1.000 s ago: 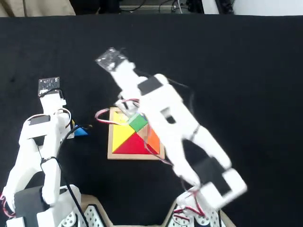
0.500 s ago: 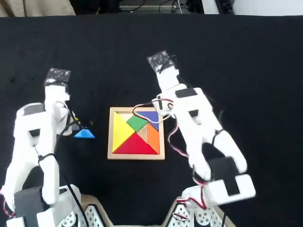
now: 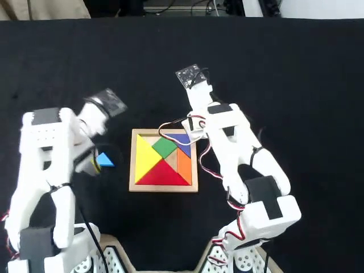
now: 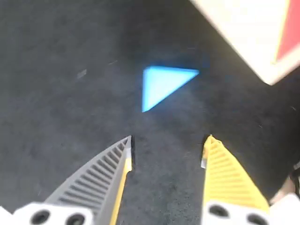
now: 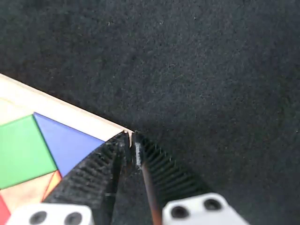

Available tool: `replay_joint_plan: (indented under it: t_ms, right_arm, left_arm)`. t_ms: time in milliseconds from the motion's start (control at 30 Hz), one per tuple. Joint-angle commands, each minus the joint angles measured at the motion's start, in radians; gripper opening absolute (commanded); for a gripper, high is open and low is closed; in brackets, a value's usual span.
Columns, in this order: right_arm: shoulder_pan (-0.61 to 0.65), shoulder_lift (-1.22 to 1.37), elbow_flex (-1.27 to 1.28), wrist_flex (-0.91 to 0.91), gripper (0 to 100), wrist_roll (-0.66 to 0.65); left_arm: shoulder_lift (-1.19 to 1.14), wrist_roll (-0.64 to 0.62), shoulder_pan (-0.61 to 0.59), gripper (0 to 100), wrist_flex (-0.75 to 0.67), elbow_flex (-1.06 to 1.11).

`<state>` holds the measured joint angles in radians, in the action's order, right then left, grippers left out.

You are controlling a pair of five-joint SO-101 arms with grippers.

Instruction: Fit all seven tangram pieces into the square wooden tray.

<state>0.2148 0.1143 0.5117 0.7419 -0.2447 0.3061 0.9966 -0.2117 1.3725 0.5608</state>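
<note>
On the fuzzy black desk (image 3: 296,68), a square wooden tray (image 3: 132,170) sits mid-front. A flat blue triangle (image 4: 164,84) lies beside its left edge, near the left fingers (image 4: 112,164), spread apart. The right fingers (image 5: 159,164), together, are at its far-right corner.

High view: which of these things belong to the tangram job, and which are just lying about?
Job:
wooden tray
coloured pieces in it
blue triangle on the cloth beside the tray
left hand, open near that triangle
right hand, shut at the tray's corner

Lying about:
black cloth
beige fabric at the far edge
</note>
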Motion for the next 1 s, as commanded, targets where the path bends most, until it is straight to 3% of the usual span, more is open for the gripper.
replay_joint_plan:
  t_ms: [0,167,333,600,767,967]
  right_arm:
    - [-0.055,-0.005,-0.056,-0.011,1.2,0.008]
    - [-0.115,-0.005,-0.073,-0.015,1.2,0.008]
    - [-0.169,0.001,-0.093,-0.018,1.2,0.008]
    - [-0.170,0.004,-0.102,-0.018,1.2,0.009]
    - [-0.170,0.004,-0.102,-0.018,1.2,0.009]
    - [-0.169,0.004,-0.101,-0.018,1.2,0.009]
  left_arm:
    - [0.015,0.097,0.085,25,-0.115,0.133]
    - [0.005,0.106,0.090,25,-0.351,0.239]
    - [0.005,0.104,0.114,25,-0.476,0.303]
    - [0.002,0.109,0.147,25,-0.488,0.331]
    - [0.002,0.236,0.137,25,-0.439,0.369]
    - [-0.002,0.213,0.076,25,-0.439,0.328]
